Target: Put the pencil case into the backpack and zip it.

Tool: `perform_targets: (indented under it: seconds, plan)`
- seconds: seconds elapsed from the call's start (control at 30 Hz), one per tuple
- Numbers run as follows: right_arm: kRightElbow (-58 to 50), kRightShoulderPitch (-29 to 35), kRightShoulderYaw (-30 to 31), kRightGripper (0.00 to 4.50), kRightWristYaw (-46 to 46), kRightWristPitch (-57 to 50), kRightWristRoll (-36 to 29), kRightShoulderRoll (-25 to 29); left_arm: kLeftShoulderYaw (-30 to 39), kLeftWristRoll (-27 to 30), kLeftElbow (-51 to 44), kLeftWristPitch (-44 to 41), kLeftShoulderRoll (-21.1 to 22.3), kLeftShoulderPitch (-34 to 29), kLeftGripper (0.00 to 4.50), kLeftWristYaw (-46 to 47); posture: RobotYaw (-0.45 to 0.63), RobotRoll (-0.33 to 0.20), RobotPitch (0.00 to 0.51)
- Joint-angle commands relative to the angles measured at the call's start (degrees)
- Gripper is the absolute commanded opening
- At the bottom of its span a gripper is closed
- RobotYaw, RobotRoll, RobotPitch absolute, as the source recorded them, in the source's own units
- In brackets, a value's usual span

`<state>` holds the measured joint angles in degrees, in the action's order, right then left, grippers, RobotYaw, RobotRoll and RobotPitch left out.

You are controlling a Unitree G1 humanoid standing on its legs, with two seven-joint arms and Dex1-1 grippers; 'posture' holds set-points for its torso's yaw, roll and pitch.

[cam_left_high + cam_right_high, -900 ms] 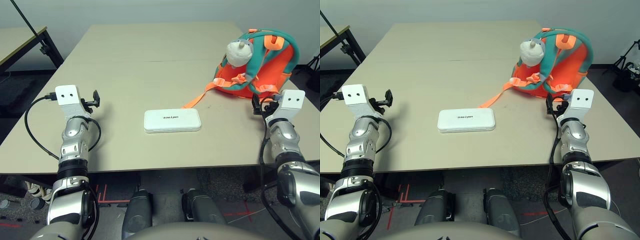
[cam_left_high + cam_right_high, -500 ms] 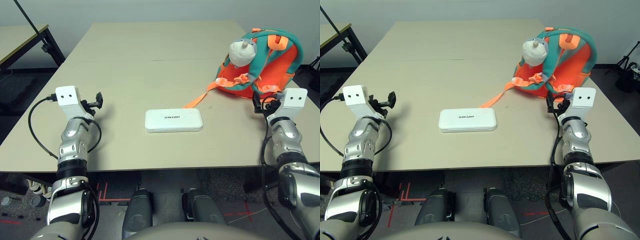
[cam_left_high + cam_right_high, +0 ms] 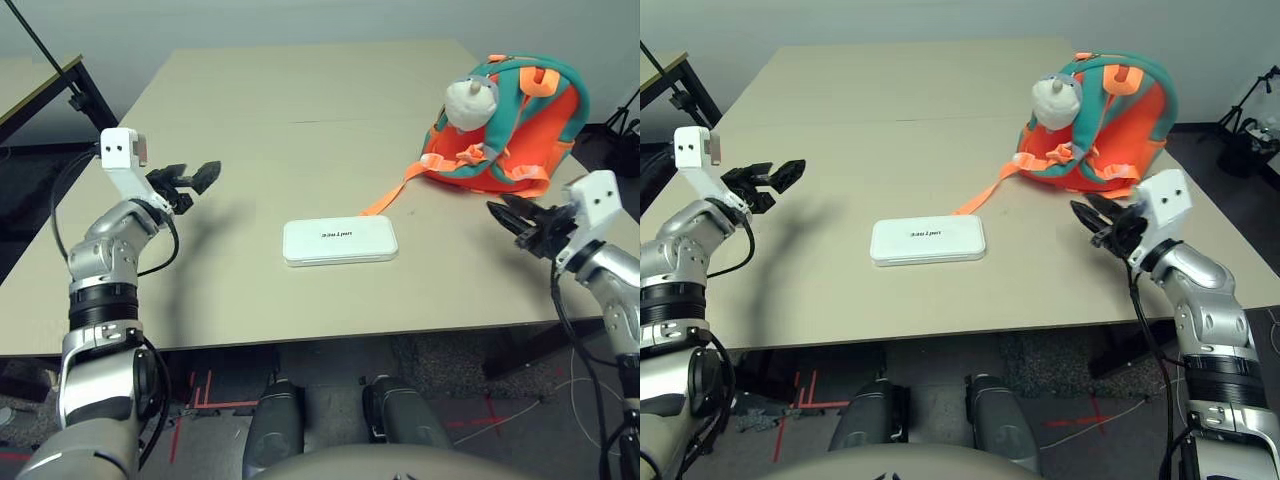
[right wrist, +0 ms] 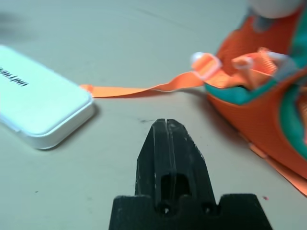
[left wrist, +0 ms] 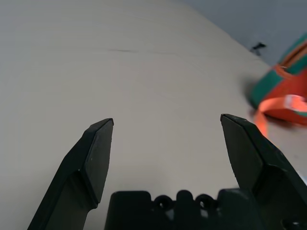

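Both arms have swung up and inward since the earlier frames, fingers now aimed at the middle of the surface (image 3: 250, 110). Left gripper (image 3: 190, 177) jaws spread wide, empty; right gripper (image 3: 1098, 218) pressed together, empty. Pencil case (image 3: 339, 240) lies flat mid-surface, well apart from both; backpack (image 3: 515, 130) far right, one strap trailing toward the case. Case looks rigid, smooth, probably light and slippery: pinch across its short sides. Backpack soft, floppy; zipper not visible.

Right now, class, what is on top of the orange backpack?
A grey-white plush toy sits on the backpack, among its orange straps. The backpack's inside cannot be seen.
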<state>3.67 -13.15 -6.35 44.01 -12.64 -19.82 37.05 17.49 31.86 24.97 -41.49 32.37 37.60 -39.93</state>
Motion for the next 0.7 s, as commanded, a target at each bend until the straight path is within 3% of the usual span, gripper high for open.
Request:
perform_targets:
  seconds: [0.03,0.4,0.7]
  plan:
    - [0.1,-3.1,4.3,0.03,2.5,-0.1,2.9,0.1,-2.7,2.5,0.1,-8.1,1.8,1.0,4.5,-5.8,-0.1,0.0,0.032]
    - [10.2,-12.2,13.1,0.03,7.7,5.3,10.9,-2.6,-7.7,2.6,10.1,-13.2,2.6,3.4,4.5,-21.7,-0.1,0.0,0.034]
    - [15.6,-14.2,15.9,0.03,7.6,9.4,15.3,-5.9,-15.9,-1.3,18.8,-18.3,3.5,6.1,4.5,-30.7,-0.12,0.0,0.031]
